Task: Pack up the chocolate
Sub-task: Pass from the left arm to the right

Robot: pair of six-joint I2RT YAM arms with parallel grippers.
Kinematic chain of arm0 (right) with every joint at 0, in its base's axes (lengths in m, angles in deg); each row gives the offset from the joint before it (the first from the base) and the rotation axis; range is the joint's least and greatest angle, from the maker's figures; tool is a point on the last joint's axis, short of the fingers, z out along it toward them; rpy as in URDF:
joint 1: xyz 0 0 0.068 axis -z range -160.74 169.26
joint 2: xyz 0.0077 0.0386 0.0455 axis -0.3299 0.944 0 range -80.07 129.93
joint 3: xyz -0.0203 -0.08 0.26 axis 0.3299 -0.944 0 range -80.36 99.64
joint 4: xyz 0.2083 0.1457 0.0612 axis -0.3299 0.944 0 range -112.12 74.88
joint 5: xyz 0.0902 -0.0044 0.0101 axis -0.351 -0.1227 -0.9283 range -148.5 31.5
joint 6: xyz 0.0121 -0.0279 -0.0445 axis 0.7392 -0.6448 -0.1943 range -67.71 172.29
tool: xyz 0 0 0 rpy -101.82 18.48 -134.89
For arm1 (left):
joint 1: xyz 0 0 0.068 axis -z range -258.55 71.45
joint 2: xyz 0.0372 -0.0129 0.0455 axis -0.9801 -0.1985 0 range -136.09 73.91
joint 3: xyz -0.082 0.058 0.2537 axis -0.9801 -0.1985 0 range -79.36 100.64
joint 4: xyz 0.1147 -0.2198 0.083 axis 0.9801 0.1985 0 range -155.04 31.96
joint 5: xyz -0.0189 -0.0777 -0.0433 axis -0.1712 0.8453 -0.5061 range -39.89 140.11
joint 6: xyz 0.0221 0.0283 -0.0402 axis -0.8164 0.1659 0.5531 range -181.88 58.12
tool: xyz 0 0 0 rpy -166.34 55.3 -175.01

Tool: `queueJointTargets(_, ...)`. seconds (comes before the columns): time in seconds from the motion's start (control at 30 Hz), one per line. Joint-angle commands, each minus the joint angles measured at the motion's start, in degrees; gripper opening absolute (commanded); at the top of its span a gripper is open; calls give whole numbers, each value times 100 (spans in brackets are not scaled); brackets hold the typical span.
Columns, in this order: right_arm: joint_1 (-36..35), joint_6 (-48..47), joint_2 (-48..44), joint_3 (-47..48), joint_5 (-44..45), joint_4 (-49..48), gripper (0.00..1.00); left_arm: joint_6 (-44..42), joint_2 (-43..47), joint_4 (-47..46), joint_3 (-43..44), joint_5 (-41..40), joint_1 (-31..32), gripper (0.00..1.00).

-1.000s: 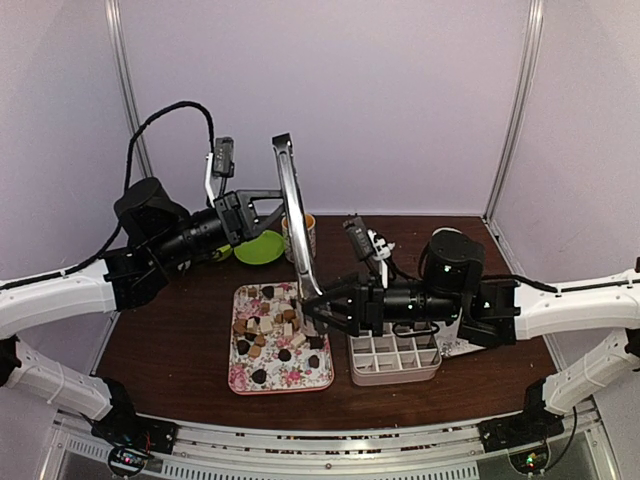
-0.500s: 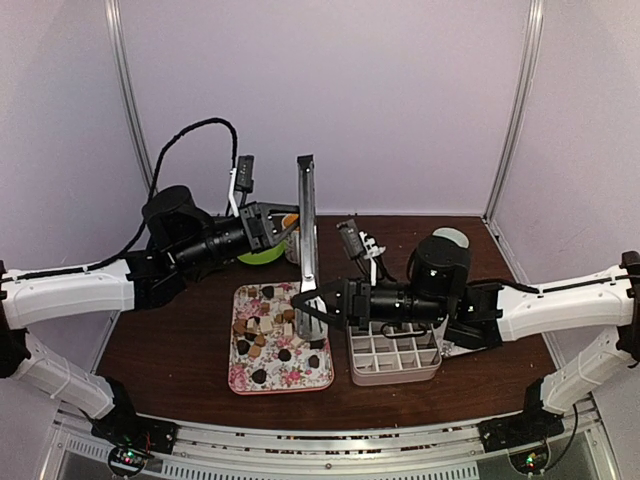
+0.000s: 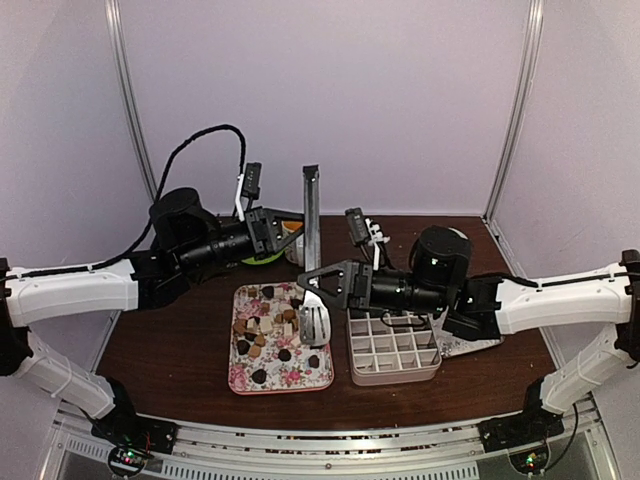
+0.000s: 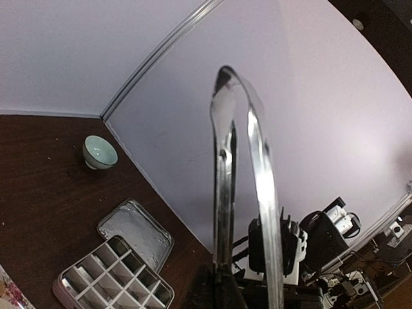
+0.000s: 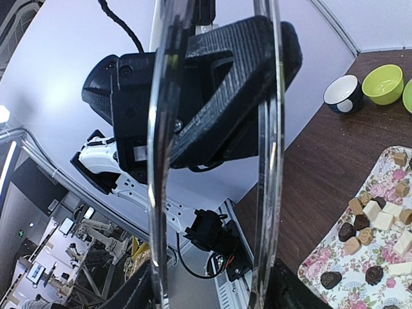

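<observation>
Left gripper (image 3: 289,228) and right gripper (image 3: 309,285) on one upright tongs (image 3: 311,200)

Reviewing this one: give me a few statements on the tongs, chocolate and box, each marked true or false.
1. The tongs stand nearly upright. True.
2. The chocolate lies in the box. False: it lies on the tray, and the box's compartments look empty.
3. The box sits to the left of the tray. False: it sits to the tray's right.
4. The right hand grips the tongs near their lower end. True.
</observation>
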Motion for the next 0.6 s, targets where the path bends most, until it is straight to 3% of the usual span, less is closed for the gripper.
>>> queueJointTargets(0.0,75,322,69,96,34,-303,54,249,-32,24,200,86,-14,4)
queueJointTargets(0.3,154,651,159,-11,-18,-578,41,695,-264,-105,281,285,-43,13)
queueJointTargets(0.57,254,653,47,-165,82,-557,39,669,-298,319,399,475,-63,33)
